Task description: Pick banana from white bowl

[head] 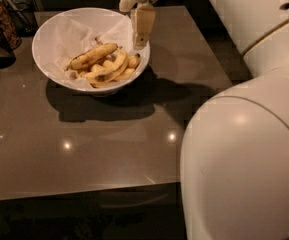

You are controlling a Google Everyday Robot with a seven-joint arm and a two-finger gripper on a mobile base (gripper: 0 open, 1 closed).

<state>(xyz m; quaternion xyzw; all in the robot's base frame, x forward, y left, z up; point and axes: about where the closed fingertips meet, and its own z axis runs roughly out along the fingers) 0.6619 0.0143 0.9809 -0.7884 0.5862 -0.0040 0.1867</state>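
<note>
Bulk of smooth white robot arm shell fills the right side beside a glossy grey-brown table. A large round white bowl lined with crinkled paper stands at its far end. The tan gripper hangs over the bowl's right rim; released or clenched, I cannot tell. The long, brown-blotched dull yellow banana lies inside on shorter, paler bananas.

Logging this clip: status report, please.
Gripper above right rim of white bowl. Banana in bowl, ungrasped, atop shorter bananas. Nothing covering it.
</note>
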